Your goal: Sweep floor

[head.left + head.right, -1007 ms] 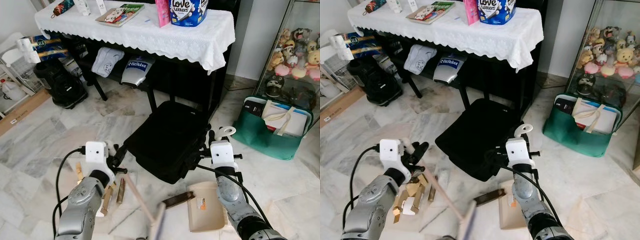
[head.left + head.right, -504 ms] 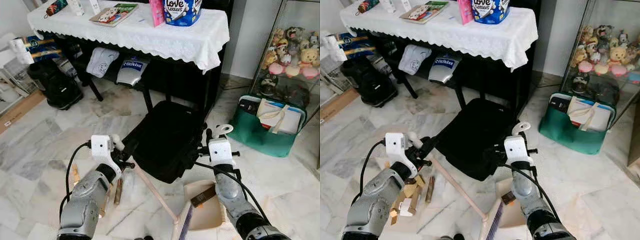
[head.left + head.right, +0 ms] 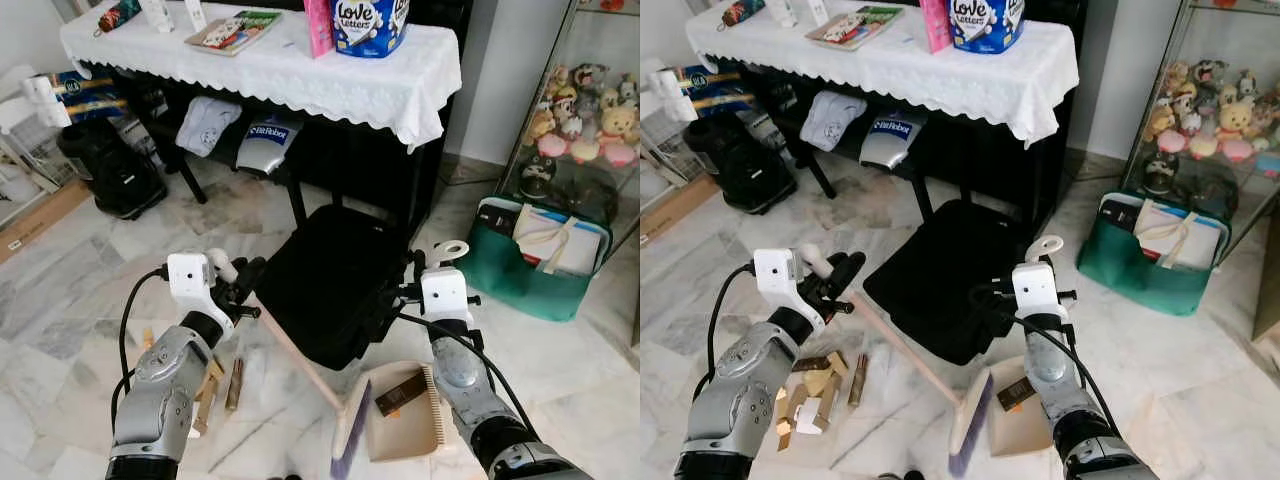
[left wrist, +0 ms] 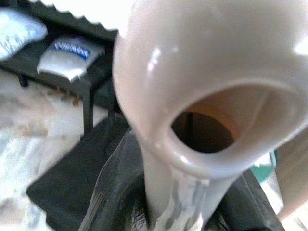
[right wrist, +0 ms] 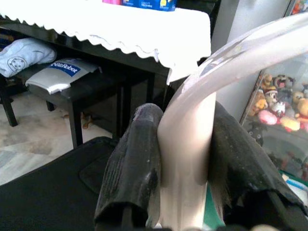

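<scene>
Left gripper [image 3: 243, 290] at 9 o'clock of the scene, fingers [image 4: 113, 192] clamped on the beige broom handle [image 3: 295, 352] near its looped top end [image 3: 220, 266]. The handle slants from there toward 5 o'clock, down to the broom head [image 3: 962, 415] with purple bristles [image 3: 973, 440], which sits on the marble floor [image 3: 90, 270] against the 9 o'clock edge of the dustpan [image 3: 402, 430].

Right gripper [image 3: 408, 293] just right of centre, fingers [image 5: 137, 159] closed on the dustpan's pale upright handle [image 5: 187, 159], whose ring top [image 3: 452, 248] sticks up above the wrist. The beige dustpan lies flat on the floor at 5 o'clock, a dark brown block [image 3: 400, 394] inside it.

Loose wooden blocks [image 3: 810, 395] lie in a scatter on the floor at 8 o'clock, under the left forearm; a slim brown stick piece [image 3: 236, 383] lies just right of them, apart from the broom head.

A black bag [image 3: 335, 275] lies on the floor at centre, between the two grippers and behind the broom handle. Desk with white lace cloth [image 3: 290, 70] at 12 o'clock, carrying a blue "Love Letters" tin [image 3: 370, 22] and a book [image 3: 238, 28]. Green tote bag [image 3: 545, 255] on the floor at 3 o'clock; glass cabinet with plush toys [image 3: 590, 120] at 2 o'clock. Black vacuum-like appliance [image 3: 110, 165] at 10 o'clock.
</scene>
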`<state>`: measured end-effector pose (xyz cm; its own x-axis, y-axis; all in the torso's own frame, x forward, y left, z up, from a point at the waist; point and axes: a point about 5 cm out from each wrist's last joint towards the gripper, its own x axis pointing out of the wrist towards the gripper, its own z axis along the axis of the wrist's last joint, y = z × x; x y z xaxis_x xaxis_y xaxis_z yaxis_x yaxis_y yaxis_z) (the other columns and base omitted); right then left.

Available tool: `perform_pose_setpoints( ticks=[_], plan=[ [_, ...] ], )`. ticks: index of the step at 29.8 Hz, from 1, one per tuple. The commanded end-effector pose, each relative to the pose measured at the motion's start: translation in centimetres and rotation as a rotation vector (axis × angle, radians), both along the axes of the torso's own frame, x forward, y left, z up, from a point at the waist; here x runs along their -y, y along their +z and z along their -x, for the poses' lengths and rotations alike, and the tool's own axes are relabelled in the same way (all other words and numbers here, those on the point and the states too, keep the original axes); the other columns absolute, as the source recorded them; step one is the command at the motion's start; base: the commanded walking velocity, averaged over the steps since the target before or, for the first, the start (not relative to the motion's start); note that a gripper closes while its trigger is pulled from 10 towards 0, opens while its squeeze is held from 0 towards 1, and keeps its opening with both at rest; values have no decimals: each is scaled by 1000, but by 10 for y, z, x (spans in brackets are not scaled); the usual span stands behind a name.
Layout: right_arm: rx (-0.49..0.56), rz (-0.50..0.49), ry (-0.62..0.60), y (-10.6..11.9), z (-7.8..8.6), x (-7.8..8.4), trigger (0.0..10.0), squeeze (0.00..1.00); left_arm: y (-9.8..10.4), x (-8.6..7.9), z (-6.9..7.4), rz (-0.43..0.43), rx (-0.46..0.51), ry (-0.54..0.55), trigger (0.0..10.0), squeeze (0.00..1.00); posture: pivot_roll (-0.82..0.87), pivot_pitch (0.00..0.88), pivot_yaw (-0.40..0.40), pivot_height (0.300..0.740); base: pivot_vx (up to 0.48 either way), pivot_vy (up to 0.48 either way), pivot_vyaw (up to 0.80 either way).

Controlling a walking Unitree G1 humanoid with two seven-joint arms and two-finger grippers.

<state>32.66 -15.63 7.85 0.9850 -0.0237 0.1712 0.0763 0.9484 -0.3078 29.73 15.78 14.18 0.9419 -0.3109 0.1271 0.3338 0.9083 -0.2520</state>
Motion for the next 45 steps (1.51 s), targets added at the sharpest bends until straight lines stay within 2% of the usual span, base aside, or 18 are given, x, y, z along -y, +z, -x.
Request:
perform_pose_setpoints(
  ticks=[1, 10, 12, 13, 14, 18, 25, 31, 45],
  plan=[
    [32, -10, 24, 8, -3, -4, 10000, 0, 10, -4, -2, 29, 57, 20, 10000, 0, 28, 15, 116, 740, 0, 0, 0],
    [74, -92, 47, 20, -5, 4, 10000, 0, 11, -11, -9, 36, 88, 101, 10000, 0, -10, 0, 93, 740, 0, 0, 0],
    [70, -121, 31, 20, -6, 7, 10000, 0, 11, -23, -9, 51, 106, 217, 10000, 0, -13, 0, 93, 740, 0, 0, 0],
    [70, -121, 31, 20, -6, 7, 10000, 0, 11, -23, -9, 51, 106, 217, 10000, 0, -13, 0, 93, 740, 0, 0, 0],
    [67, -134, 25, 19, -6, 8, 10000, 0, 10, -29, -7, 32, 113, 280, 10000, 0, -13, 0, 95, 740, 0, 0, 0],
    [63, -176, 14, 19, -6, 8, 10000, 0, 1, -32, 1, -99, 122, 343, 10000, 0, -11, 0, 101, 740, 0, 0, 0],
    [63, -199, 15, 16, -3, 6, 10000, 0, -9, -26, 8, -164, 128, 326, 10000, 0, -13, 0, 112, 740, 0, 0, 0],
    [66, -211, 2, 13, 1, 8, 10000, 0, -8, -23, 11, -156, 144, 325, 10000, 0, -14, 0, 119, 740, 0, 0, 0],
    [81, -236, 7, 17, 0, 4, 10000, 0, -13, -15, 12, -163, 144, 315, 10000, 0, -8, 0, 124, 740, -318, 0, 0]
  ],
)
